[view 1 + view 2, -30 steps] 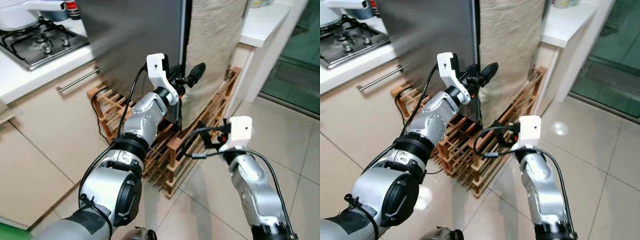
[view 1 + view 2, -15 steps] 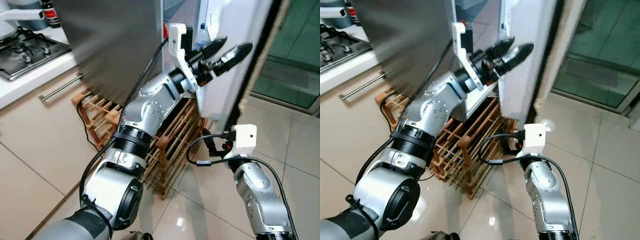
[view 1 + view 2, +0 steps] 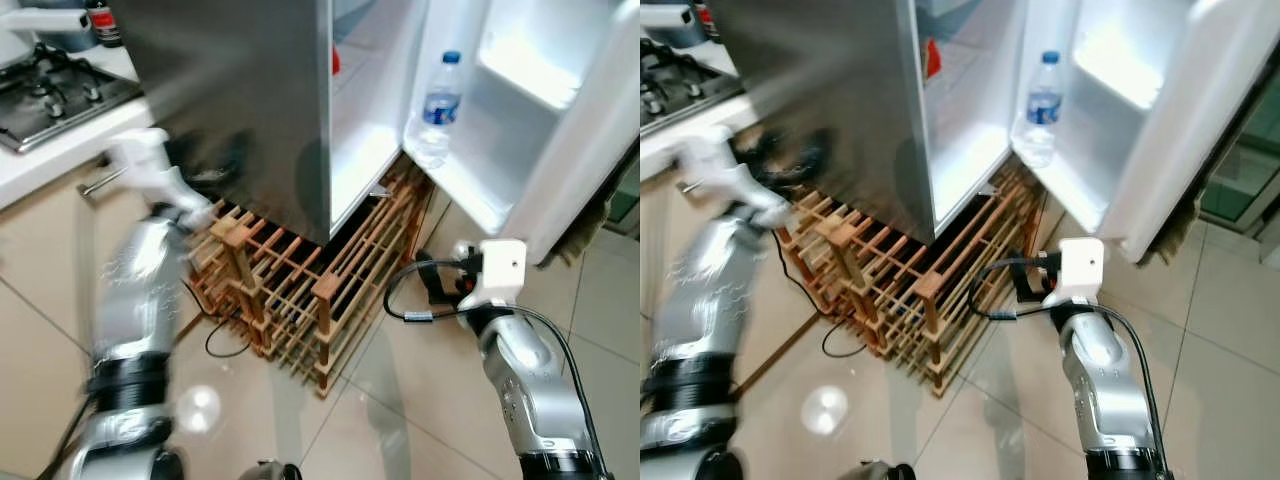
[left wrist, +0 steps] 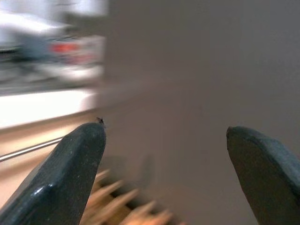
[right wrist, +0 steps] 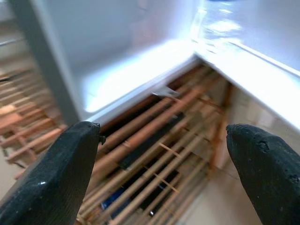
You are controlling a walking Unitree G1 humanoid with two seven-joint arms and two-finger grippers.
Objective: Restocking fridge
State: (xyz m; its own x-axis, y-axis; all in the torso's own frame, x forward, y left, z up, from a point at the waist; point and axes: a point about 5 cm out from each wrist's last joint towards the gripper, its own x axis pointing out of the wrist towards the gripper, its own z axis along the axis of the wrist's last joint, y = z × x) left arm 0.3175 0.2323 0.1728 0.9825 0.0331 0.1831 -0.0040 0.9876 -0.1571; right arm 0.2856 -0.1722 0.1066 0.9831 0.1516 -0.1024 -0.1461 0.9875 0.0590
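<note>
kitchen floor [image 3: 420,400] | one fridge [image 3: 250,100] door [image 3: 540,120] open | one bottle [image 3: 437,108] | left gripper [image 4: 164,173] and right gripper [image 5: 164,173] gaping, empty

Head cams look down at the open fridge [image 3: 470,150] and wooden rack [image 3: 300,290], right wrist cam sits close on that same rack, left wrist faces the steel side

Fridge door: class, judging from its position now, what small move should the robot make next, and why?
Probably turn toward the supplies: the fridge door stands wide open with one water bottle on its shelf, and both end effectors, left and right, are open and empty.
</note>
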